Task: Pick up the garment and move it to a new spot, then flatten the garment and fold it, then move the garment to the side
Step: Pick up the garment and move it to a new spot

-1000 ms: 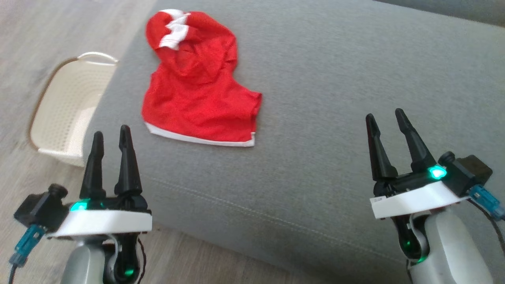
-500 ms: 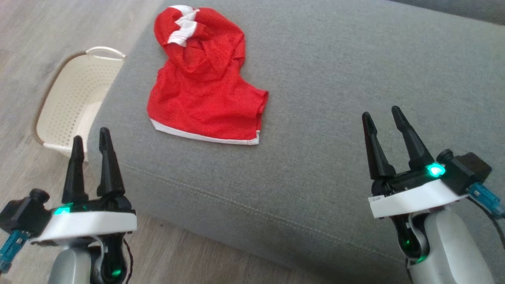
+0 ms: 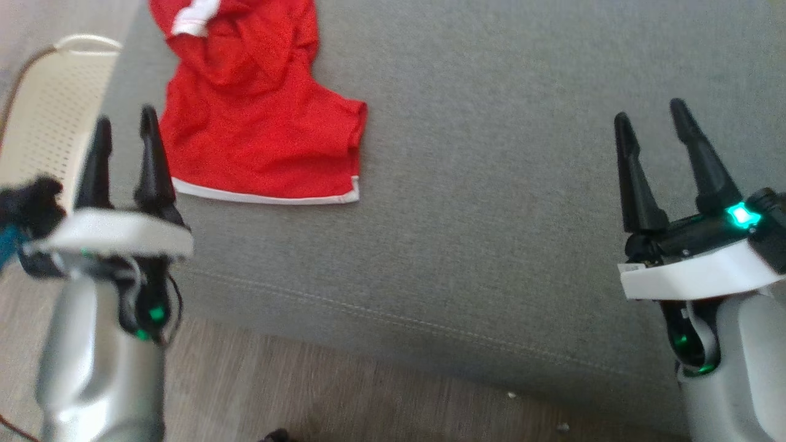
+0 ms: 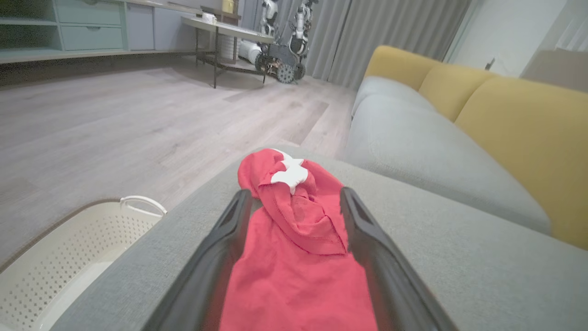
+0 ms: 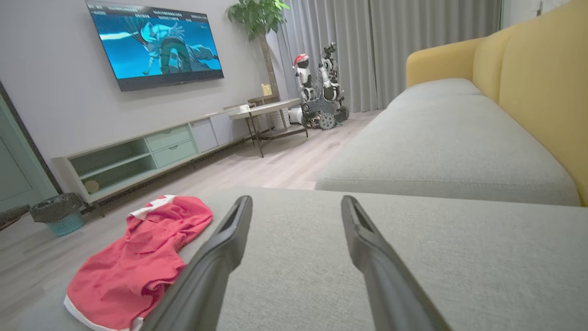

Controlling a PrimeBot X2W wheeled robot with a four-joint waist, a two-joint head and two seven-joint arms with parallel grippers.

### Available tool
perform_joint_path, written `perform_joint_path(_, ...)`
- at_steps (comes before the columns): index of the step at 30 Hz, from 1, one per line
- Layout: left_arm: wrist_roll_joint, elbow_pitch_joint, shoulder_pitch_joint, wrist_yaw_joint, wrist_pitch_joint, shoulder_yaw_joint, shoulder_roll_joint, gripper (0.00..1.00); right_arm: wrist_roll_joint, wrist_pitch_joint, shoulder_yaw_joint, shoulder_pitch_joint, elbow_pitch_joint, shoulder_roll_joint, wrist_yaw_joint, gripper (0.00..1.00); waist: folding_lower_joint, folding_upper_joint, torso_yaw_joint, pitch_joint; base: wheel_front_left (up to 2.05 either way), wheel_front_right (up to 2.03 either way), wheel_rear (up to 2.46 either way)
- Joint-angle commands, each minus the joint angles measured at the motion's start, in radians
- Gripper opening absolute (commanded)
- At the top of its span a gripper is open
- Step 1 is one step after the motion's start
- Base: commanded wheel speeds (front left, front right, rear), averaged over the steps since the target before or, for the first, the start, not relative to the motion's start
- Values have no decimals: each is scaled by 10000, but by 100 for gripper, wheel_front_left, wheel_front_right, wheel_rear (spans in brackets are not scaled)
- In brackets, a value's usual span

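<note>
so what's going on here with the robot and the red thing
The red garment lies crumpled on the grey sofa cushion, not yet picked up. The robot's left hand, open and empty, is lined up with it from the near edge. The right hand, also open, hovers over bare cushion off to the side.

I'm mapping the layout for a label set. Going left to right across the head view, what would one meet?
white basket → left gripper → red garment → right gripper
</note>
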Motion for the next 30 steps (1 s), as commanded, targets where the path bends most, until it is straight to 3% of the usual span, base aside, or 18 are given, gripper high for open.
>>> perform_joint_path(1,151,-92,-595,-44,153,293,497,100,-123,78,181,-157,-477,-40,35,100,-2,0,-362,479,0,0,0)
perform_joint_path(8,182,1948,-2756,76,1086,317,1204,100,-202,310,151,-299,-1055,-183,35,100,-2,0,-854,1228,0,0,0)
perform_joint_path(21,462,5343,-5136,396,1037,247,2064,100,-215,129,186,-514,-1036,-135,35,100,-2,0,-1656,1783,0,0,0)
perform_joint_path(22,451,5560,-5221,366,1038,227,2080,44,-213,94,190,-525,-995,-115,35,100,-2,0,-1697,1761,0,0,0)
perform_joint_path(23,445,5740,-5290,330,991,208,2102,0,-209,56,195,-532,-947,-90,35,100,-2,0,-1733,1729,0,0,0)
perform_joint_path(30,417,6363,-5530,168,269,170,2267,0,-153,-156,234,-552,-623,70,35,100,-2,0,-1865,1386,0,0,0)
